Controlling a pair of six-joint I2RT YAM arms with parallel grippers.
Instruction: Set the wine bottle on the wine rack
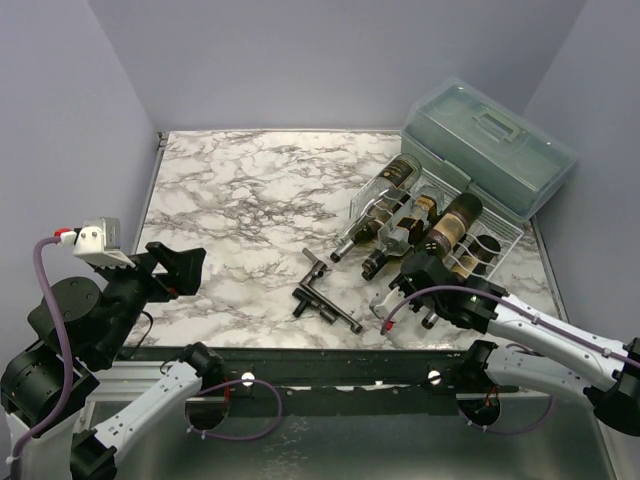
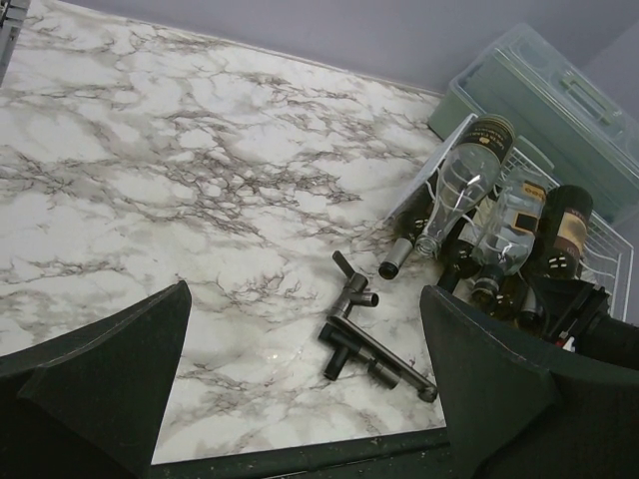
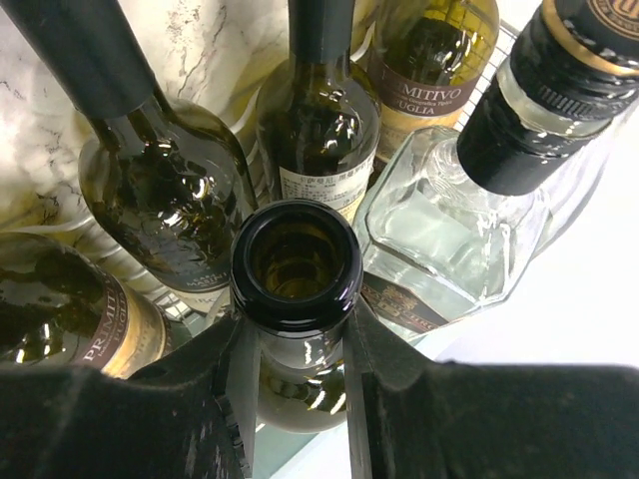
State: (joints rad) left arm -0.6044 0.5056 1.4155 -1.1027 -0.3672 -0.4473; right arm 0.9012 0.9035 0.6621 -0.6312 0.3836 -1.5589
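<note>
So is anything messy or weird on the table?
Yes. A dark metal pipe piece lies loose on the table, just in front of the wine rack. The bottles seem crowded and piled together on the rack instead of side by side. The bottle in the right jaws has an open top, no cap.

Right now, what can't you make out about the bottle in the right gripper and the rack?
- Right wrist: body of the wine bottle, hidden below its mouth and the right gripper.
- Top: whether it rests on the wine rack; the gripper covers it.
- Left wrist: the rack's far end, cut by the frame edge.
- Top: contents of the plastic box, behind its cloudy lid.
</note>
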